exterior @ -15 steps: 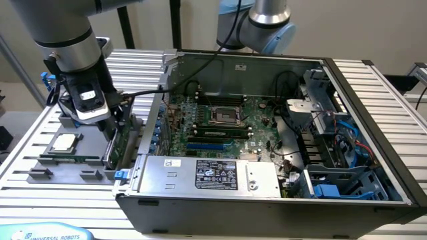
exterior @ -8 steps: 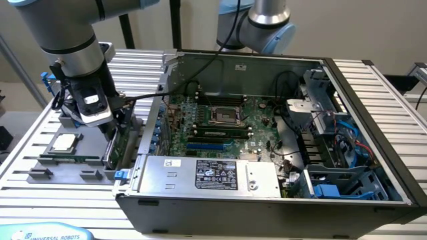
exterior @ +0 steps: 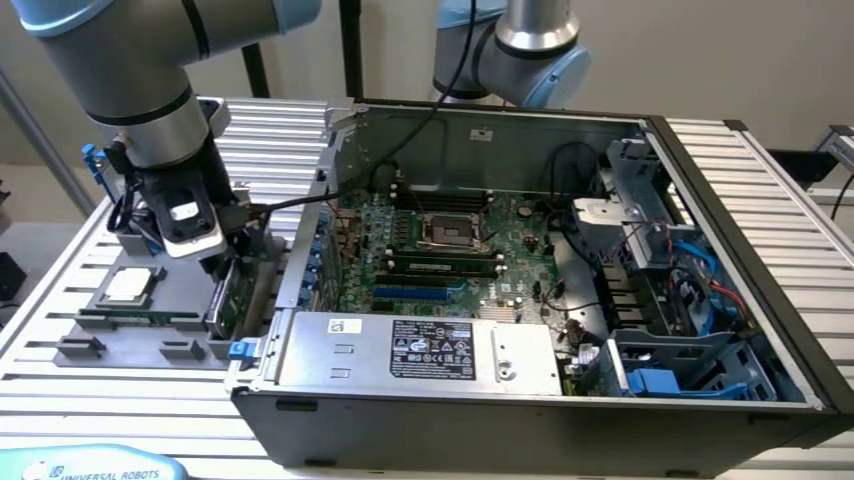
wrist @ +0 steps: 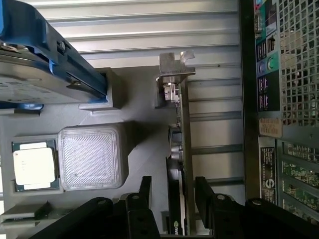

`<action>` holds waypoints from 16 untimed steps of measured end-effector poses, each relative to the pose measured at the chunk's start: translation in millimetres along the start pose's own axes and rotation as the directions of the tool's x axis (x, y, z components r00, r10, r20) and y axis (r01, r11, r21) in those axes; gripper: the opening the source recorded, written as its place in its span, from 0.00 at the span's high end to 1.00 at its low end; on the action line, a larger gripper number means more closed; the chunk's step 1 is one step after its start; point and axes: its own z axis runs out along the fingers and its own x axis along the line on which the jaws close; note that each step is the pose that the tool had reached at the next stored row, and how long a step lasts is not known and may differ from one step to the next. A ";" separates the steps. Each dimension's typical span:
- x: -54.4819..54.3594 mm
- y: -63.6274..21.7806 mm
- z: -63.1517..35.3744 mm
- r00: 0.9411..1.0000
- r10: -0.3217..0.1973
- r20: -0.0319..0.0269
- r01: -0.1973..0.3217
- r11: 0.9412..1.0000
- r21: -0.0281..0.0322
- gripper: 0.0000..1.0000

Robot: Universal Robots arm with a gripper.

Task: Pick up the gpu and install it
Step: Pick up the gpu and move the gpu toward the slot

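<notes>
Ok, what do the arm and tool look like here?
The arm is silver-grey tubing with light blue joint caps. A white-faced module sits on its wrist by the black tool, and a black cable trails off it.

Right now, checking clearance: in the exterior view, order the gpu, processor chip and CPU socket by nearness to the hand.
1. gpu, right under the hand.
2. processor chip, exterior view's left.
3. CPU socket, inside the case, exterior view's right.
</notes>
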 end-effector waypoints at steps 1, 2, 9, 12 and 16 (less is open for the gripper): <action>0.0 0.0 1.2 1.000 0.000 0.001 0.000 1.000 0.000 0.52; 0.0 0.1 1.8 1.000 0.000 0.001 0.000 1.000 0.000 0.52; 0.3 2.5 2.3 1.000 0.013 0.001 -0.013 1.000 0.000 0.52; 0.3 2.7 2.6 1.000 0.015 0.001 -0.015 1.000 0.001 0.52; 0.4 2.7 5.5 1.000 0.015 0.001 -0.015 1.000 0.001 0.52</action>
